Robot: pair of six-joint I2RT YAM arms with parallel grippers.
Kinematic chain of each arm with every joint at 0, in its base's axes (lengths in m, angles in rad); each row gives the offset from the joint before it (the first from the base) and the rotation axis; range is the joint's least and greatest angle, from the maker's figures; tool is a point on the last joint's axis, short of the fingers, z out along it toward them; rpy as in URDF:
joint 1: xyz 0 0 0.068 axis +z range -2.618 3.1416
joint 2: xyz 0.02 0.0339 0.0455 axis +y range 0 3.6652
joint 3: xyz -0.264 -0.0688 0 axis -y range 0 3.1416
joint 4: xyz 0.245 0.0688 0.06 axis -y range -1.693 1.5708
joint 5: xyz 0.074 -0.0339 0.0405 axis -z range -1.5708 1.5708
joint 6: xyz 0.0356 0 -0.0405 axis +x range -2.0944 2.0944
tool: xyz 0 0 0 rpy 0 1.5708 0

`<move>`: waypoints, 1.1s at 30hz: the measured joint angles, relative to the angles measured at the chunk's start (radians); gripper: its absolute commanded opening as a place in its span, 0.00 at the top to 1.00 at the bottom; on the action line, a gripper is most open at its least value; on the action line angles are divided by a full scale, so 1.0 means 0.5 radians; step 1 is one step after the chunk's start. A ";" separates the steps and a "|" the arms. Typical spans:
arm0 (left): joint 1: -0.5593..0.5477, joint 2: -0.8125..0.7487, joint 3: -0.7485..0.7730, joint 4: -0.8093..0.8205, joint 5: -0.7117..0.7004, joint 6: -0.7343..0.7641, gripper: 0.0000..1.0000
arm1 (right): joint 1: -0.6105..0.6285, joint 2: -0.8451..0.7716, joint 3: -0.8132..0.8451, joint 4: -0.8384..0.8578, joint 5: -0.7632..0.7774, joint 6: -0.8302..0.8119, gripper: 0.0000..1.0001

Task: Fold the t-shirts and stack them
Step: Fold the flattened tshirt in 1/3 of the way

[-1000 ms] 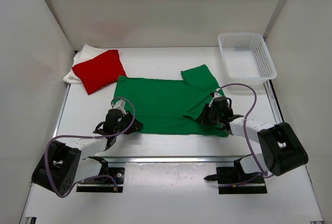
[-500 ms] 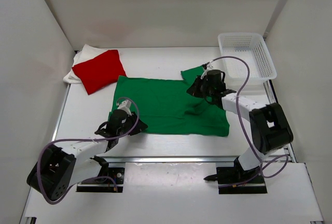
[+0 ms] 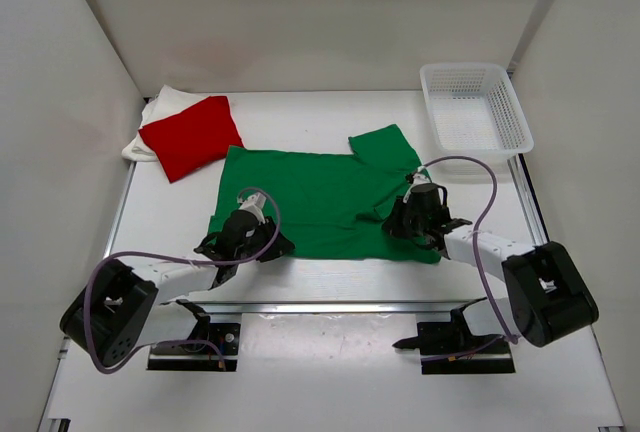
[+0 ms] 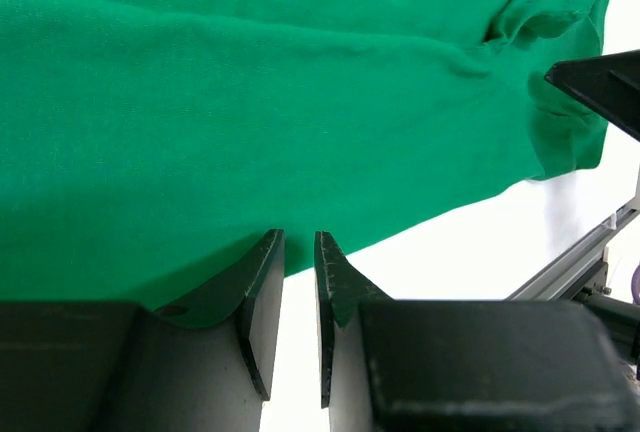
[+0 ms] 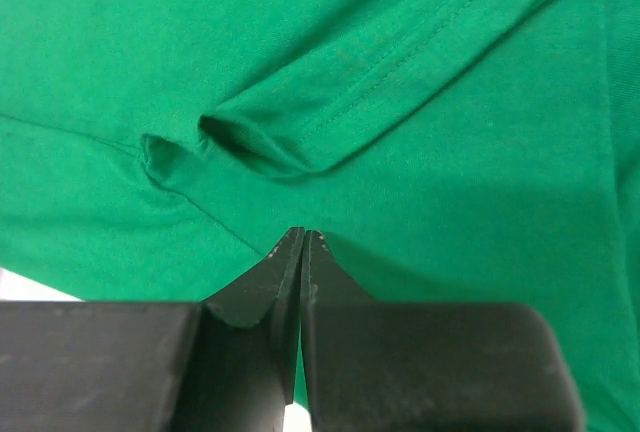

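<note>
Two grippers are low over the green shirt [image 3: 320, 202], which lies spread out in the middle of the table [image 3: 300, 112]. The red shirt [image 3: 190, 137] lies folded on the white shirt [image 3: 155, 112] at the far left corner, so I judge the green one is the last to fold.

The left gripper [image 4: 298, 242] is at the near left hem. Its fingers stand with only a narrow slit between them, and no cloth shows in it. The right gripper [image 5: 302, 234] has its fingers pressed together, with the tips on the cloth just before a small raised wrinkle [image 5: 250, 147] near the sleeve seam. I cannot tell whether a layer is pinched there.

For a good fold, each gripper probably needs to open wider and then close on the edge with both layers inside, not only the upper one. The two should lift to the same height and travel together, so that the edge comes down straight. The wrinkle should be pulled flat first, or it may be locked into the fold. The sleeve [image 3: 385, 147] should go inward before the body is folded.
</note>
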 measured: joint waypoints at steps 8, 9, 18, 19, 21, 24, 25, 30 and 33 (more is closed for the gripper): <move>0.008 0.034 0.008 0.021 0.000 -0.013 0.70 | -0.034 0.282 0.128 0.084 -0.066 -0.008 1.00; 0.014 0.034 0.008 0.022 0.001 -0.013 0.70 | -0.039 0.324 0.173 0.085 -0.066 -0.011 1.00; 0.095 -0.060 -0.012 0.015 0.003 -0.005 0.70 | -0.005 0.904 0.984 0.018 -0.053 -0.066 1.00; 0.101 -0.083 -0.017 0.010 0.003 -0.002 0.70 | 0.008 0.942 1.064 0.012 -0.051 -0.075 1.00; 0.109 -0.129 -0.018 -0.008 -0.007 0.008 0.69 | 0.040 0.928 1.109 0.020 -0.021 -0.092 1.00; 0.093 -0.169 -0.020 -0.012 -0.027 0.020 0.69 | 0.096 0.705 0.949 0.025 0.034 -0.111 1.00; 0.084 -0.172 -0.020 -0.010 -0.027 0.020 0.69 | 0.109 0.603 0.861 0.031 0.042 -0.113 1.00; 0.061 -0.115 -0.020 0.015 -0.027 0.019 0.69 | 0.062 0.255 0.544 0.009 0.018 -0.124 0.85; 0.050 -0.074 -0.020 0.024 -0.027 0.018 0.69 | 0.040 0.331 0.546 -0.006 0.002 -0.156 0.71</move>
